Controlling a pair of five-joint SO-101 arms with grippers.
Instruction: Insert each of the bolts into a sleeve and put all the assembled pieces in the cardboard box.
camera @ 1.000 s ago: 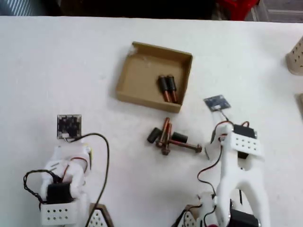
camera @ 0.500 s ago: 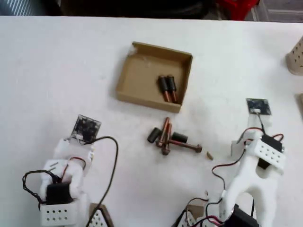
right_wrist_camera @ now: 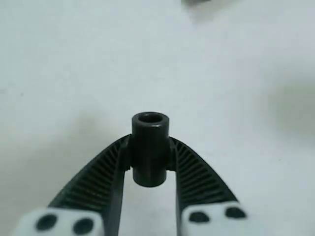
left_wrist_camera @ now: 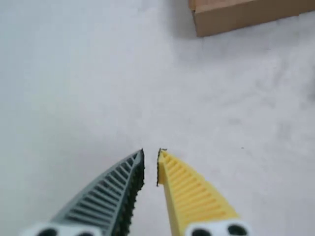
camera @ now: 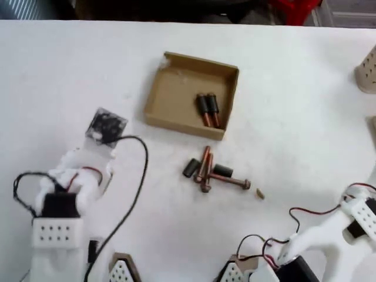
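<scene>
The cardboard box (camera: 158,97) sits at mid-table with two bolt-and-sleeve pieces (camera: 207,110) lying inside. Just in front of it is a small heap: copper bolts (camera: 204,164), one long bolt (camera: 230,181) and two black sleeves (camera: 190,168) (camera: 222,171). The left arm (camera: 70,182) stands at the front left, well clear of the heap. My left gripper (left_wrist_camera: 150,158) is shut over bare table, with a box corner (left_wrist_camera: 246,14) farther off. The right arm (camera: 352,220) is at the front right edge. My right gripper (right_wrist_camera: 150,157) is shut on an upright black sleeve (right_wrist_camera: 150,147).
A small brown bit (camera: 259,194) lies right of the heap. Beige perforated objects (camera: 367,70) stand at the right edge. The arm bases (camera: 120,270) and loose cables (camera: 138,176) occupy the front edge. White table surface spreads to the left of the box.
The right arm swung from beside the heap out to the right edge. The left arm moved forward and rightward, toward the box. The small brown bit came into sight.
</scene>
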